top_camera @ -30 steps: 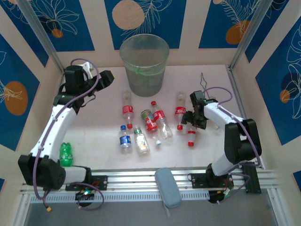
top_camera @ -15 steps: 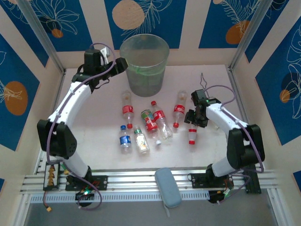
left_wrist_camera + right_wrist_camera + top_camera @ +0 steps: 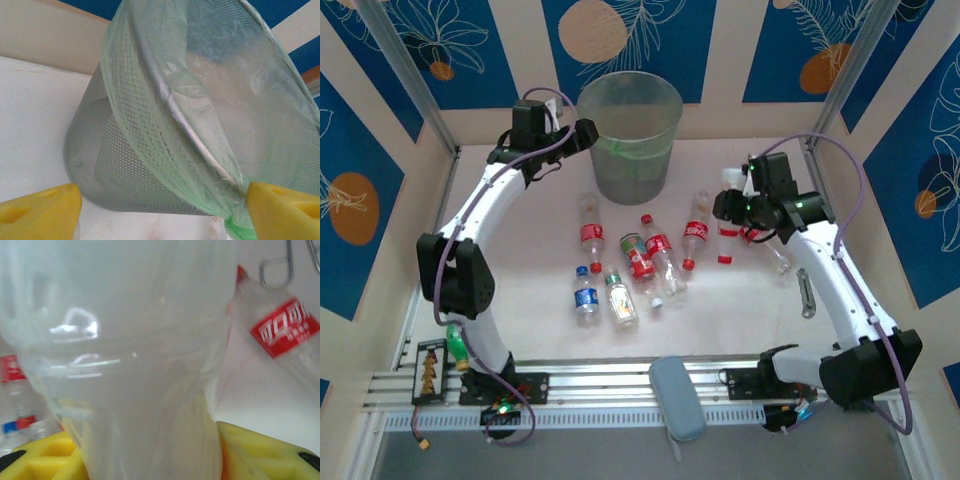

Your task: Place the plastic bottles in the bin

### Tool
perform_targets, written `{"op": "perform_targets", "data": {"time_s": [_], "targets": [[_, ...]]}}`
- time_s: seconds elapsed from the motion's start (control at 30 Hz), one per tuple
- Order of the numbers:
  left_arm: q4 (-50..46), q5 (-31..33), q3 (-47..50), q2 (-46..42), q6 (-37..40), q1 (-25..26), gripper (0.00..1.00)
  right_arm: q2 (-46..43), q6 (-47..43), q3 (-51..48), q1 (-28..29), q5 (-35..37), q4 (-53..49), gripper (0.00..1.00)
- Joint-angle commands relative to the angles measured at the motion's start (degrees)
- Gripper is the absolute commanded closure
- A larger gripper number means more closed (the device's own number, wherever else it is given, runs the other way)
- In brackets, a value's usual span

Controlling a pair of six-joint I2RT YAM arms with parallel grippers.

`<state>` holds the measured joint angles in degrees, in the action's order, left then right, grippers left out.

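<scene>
From above, my left jaws hang just beside the left rim of the bin [image 3: 630,150], with the bare counter [image 3: 520,250] under them. My right jaws are clamped on a clear bottle [image 3: 725,240], its red cap toward my bases. Just inward of them lies a red-labelled bottle [image 3: 697,231], between them and the bin. Farther inward is a loose cluster of bottles, among them a blue-labelled bottle [image 3: 585,296] and a white-labelled bottle [image 3: 621,300]. Outward of my right jaws and nearer my base lies a flat metal tool. A grey-blue pad [image 3: 677,396] sits between my two bases.

At my left wrist, the yellow pads [image 3: 40,207] stand wide apart and hold nothing. The bin's mesh wall [image 3: 115,150] and green liner rise straight ahead, nothing between.

At my right wrist, the held bottle [image 3: 135,365] fills the gap between my pads [image 3: 265,455]. Beyond it to the right lies a red-labelled bottle [image 3: 285,330].
</scene>
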<state>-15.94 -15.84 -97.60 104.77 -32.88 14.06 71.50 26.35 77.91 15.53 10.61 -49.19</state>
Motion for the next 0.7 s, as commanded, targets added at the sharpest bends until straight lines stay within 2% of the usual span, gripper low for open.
{"op": "perform_targets", "data": {"time_s": [0.0,0.27,0.5,0.67], "targets": [[-0.02,1.57,-1.76,1.99,1.51,1.13,0.14,1.32,-3.08,6.83,0.74,-3.78,2.68,0.49],[-1.85,2.56,-2.86,2.91,2.89,1.93,0.14,12.99,-4.92,24.97,2.56,-7.51,10.62,0.49],[-2.32,2.40,-2.95,3.09,3.51,1.95,0.14,24.03,-4.08,34.85,5.04,-8.27,21.77,0.49],[-0.80,0.80,-2.94,3.93,2.63,2.07,0.14,34.99,-3.37,46.17,6.09,-8.56,22.39,0.49]]}}
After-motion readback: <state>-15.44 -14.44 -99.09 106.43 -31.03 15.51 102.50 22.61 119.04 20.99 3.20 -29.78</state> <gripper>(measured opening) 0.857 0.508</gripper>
